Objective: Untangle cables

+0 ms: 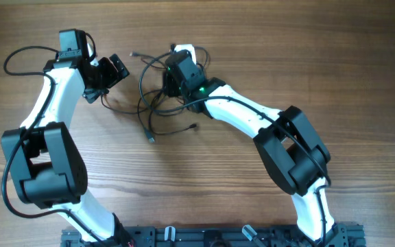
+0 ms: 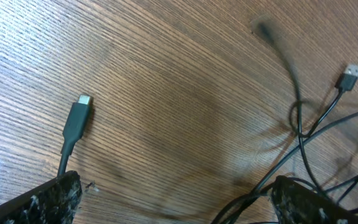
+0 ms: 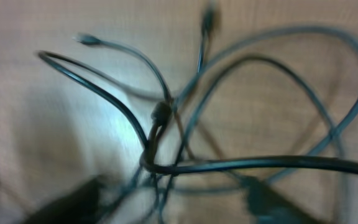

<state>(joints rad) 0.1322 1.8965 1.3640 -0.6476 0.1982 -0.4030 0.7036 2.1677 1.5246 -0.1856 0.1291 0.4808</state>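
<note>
- Your left gripper stood wide open in its wrist view, its two fingers down in the bottom corners. Tabletop and a few dark cable strands lay between them, and it had hold of nothing.
- One thin black wire came out from under the lower-left finger. It ended just ahead in a flat black plug with a silvery tip, lying on the wood.
- By the other finger, strands of the cables crossed one another. I cannot tell whether any of them touched that finger.
- Farther out on that side, a silvery rectangular plug lay at the end of one strand.
- Your right gripper looked partly open in its blurred wrist view. Two dark finger shapes sat apart at the bottom, with wires passing through the gap and nothing clearly pinched.
- Beyond that gap the wires met at a small knot and spread out in wide loops over the tabletop.
- From overhead, you had the bunch lying between the two arms. The right gripper hung over its upper part and the left gripper sat just beside it, apart from the loops. Two loose plug ends trailed toward the robot's base.
</note>
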